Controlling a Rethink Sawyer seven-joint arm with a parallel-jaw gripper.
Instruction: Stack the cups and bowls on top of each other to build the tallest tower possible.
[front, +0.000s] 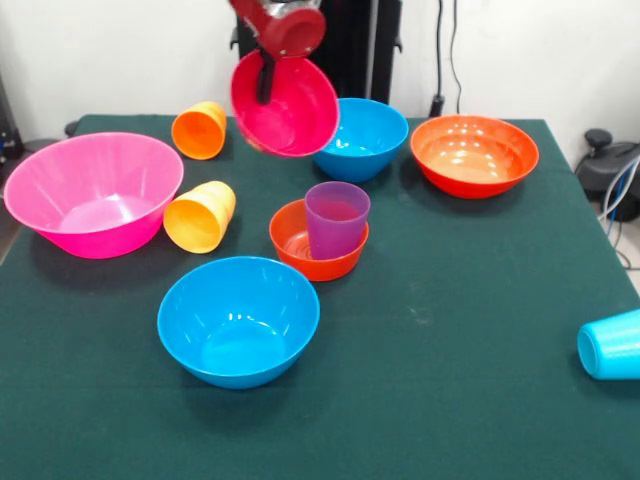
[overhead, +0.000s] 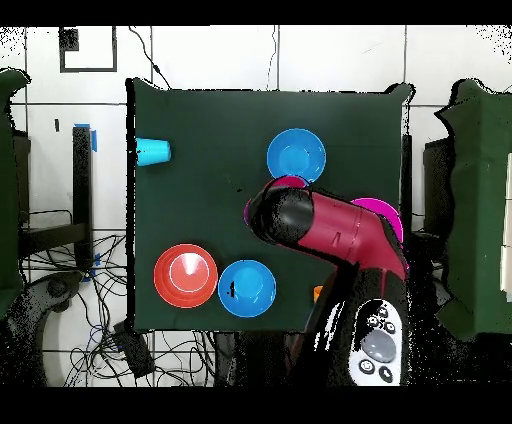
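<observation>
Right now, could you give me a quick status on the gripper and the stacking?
Gripper shut on small magenta bowl, lifted and tilted. Purple cup sits in small orange bowl below. Blue bowl close behind.

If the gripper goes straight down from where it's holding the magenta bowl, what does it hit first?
Probably the purple cup in the small orange bowl. The gripper holds the small magenta bowl tilted in the air, so that bowl would touch first. Depth is uncertain.
</observation>
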